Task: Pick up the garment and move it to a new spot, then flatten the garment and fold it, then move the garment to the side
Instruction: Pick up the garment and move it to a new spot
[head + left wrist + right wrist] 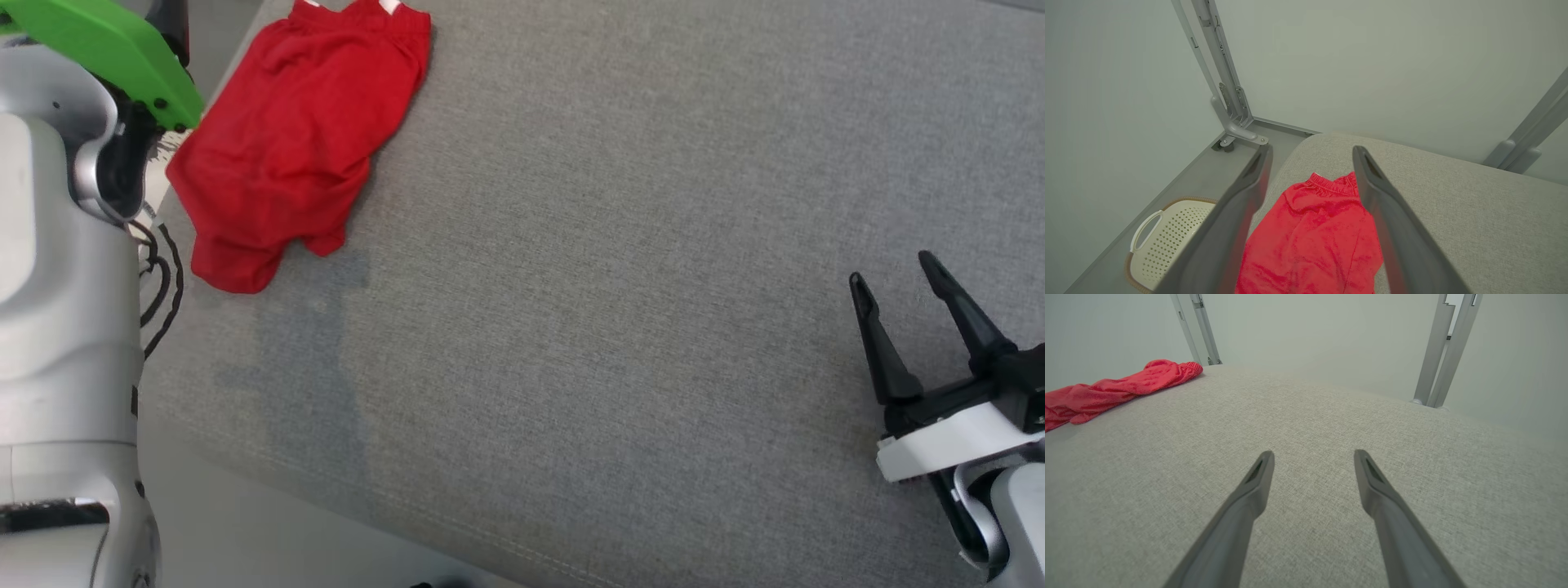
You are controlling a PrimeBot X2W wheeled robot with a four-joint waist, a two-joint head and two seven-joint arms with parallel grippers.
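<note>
Left wrist view, left gripper: fingers spread wide and holding nothing. They hang above the garment, with no contact that I can make out.
Right wrist view, right gripper: fingers spread, empty, low over bare cloth cover and well apart from the garment.
Garment, place: red shorts lying on the grey fabric-covered desk, at its far left corner and close to the left edge.
Garment, state: rumpled, lying in soft folds, not squared off.
Step in hand (judged): the first pick-up, by the left arm.
How to do it well: come straight down and pinch a single raised fold near the waistband. Take the cloth only, not the desk cover beneath. Lift it clear before carrying it toward the open middle, so the hems do not drag.
Risk: the edge is close, so a sideways nudge could tip the cloth off toward the basket on the floor.
Long axis: waistband to leg hems, slanting across the head view.
Pointing: waistband toward the far edge, hems toward the near left.
</note>
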